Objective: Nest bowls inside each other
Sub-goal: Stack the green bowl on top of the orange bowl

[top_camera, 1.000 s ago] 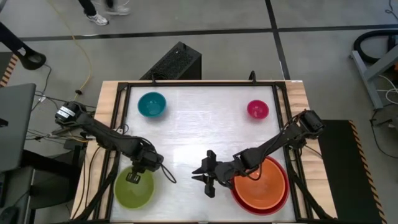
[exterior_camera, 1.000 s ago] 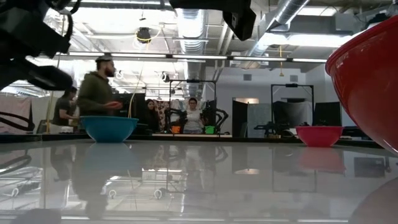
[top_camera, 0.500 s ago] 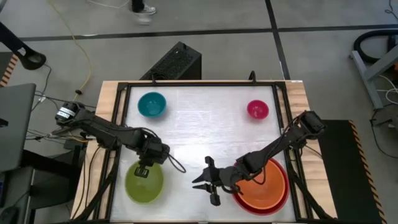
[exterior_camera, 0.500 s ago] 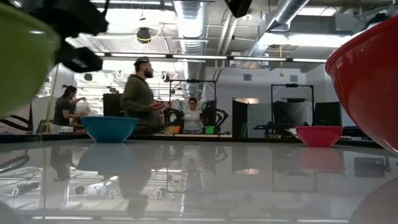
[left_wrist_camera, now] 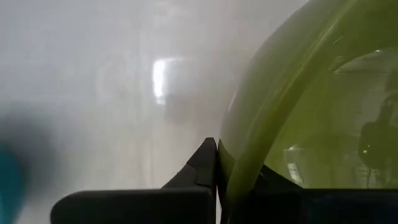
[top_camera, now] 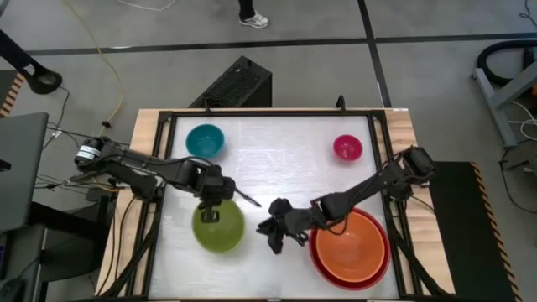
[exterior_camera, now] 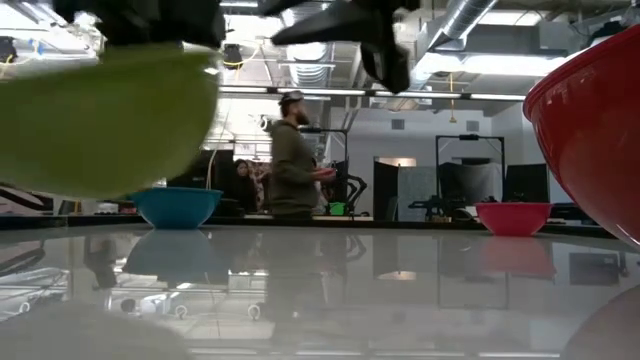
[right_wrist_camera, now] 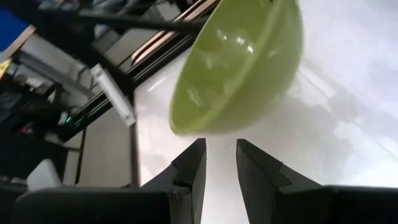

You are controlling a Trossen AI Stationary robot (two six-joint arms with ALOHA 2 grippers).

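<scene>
Left claw [top_camera: 210,201] clamped on far rim of lime green bowl [top_camera: 219,226], lifted off tabletop [top_camera: 277,159]. Right claw [top_camera: 272,232] empty, fingers parted, just right of it. Orange bowl [top_camera: 351,245] nested in red bowl [top_camera: 379,273] near right; teal bowl [top_camera: 204,140] far left, magenta-pink bowl [top_camera: 347,148] far right.

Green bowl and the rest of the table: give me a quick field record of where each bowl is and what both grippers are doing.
green bowl: lifted off the table, rim pinched by the left gripper
left gripper: shut on the bowl's rim, front-left of table centre
right gripper: fingers apart, empty, beside the orange bowl, facing the green bowl
orange bowl: nested in the red bowl, front right
teal bowl: back left, alone
pink bowl: back right, alone
nesting: one pair done, three bowls loose
</scene>
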